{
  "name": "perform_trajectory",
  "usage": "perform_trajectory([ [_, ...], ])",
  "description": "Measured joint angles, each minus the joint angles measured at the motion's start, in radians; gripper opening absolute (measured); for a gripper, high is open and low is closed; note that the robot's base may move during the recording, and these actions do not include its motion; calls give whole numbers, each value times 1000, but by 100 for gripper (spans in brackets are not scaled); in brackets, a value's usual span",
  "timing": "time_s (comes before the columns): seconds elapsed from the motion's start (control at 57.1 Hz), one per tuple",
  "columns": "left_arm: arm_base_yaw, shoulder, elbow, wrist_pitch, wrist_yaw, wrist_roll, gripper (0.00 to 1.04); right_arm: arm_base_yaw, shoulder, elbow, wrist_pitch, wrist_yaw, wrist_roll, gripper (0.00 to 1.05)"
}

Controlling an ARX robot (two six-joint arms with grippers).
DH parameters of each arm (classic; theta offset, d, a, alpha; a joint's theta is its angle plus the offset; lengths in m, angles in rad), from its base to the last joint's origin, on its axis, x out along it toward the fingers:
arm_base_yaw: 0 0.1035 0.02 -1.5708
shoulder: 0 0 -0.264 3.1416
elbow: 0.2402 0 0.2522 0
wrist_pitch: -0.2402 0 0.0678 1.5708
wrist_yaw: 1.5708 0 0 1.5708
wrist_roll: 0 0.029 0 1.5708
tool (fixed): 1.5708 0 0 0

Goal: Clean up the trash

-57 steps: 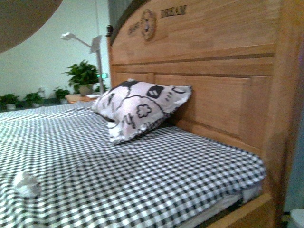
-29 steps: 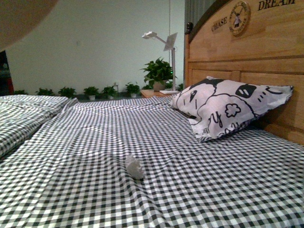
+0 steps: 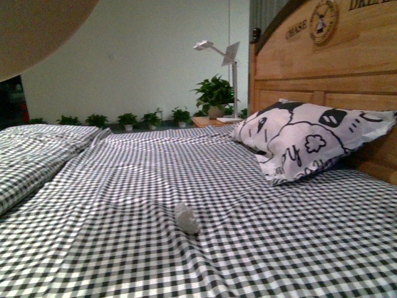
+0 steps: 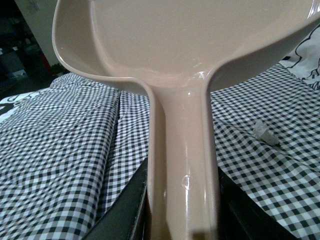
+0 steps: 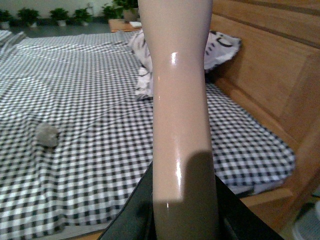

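Note:
The trash, a small crumpled white paper wad (image 3: pixel 187 218), lies on the checked bed sheet in the middle of the front view. It also shows in the left wrist view (image 4: pixel 265 132) and the right wrist view (image 5: pixel 47 135). My left gripper (image 4: pixel 182 210) is shut on the handle of the pink dustpan (image 4: pixel 185 45), held above the bed; its rim shows as a brown blur in the front view's upper left corner (image 3: pixel 37 31). My right gripper (image 5: pixel 182 210) is shut on the pink brush handle (image 5: pixel 180 100), held above the bed's near edge. The brush head is out of view.
A black-and-white patterned pillow (image 3: pixel 304 139) leans on the wooden headboard (image 3: pixel 335 68) at the right. A checked quilt (image 3: pixel 31 155) lies on the bed at the left. A white lamp (image 3: pixel 223 56) and potted plants (image 3: pixel 214 93) stand behind. The bed's wooden frame edge (image 5: pixel 265 200) shows near my right gripper.
The front view has swung left: the pillow and headboard shifted right, and the paper wad moved from the lower left to the middle. The last half second brought only a small further shift.

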Motion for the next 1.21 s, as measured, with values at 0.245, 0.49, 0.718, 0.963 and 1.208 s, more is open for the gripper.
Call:
perform_trajectory([
  [0.245, 3, -5, 0, 0, -15, -3, 28, 5, 10, 0, 0, -11, -2, 20],
  [0.49, -4, 11, 27, -83, -55, -39, 28, 1, 2, 0, 0, -11, -1, 20],
  [0.718, 95, 151, 172, -394, 52, -105, 28, 0, 2, 0, 0, -7, -1, 20],
  [0.963, 286, 369, 325, -286, 416, 116, 28, 1, 2, 0, 0, -8, -1, 20],
  [1.208, 366, 555, 378, -296, 640, 367, 28, 0, 2, 0, 0, -8, -1, 20],
])
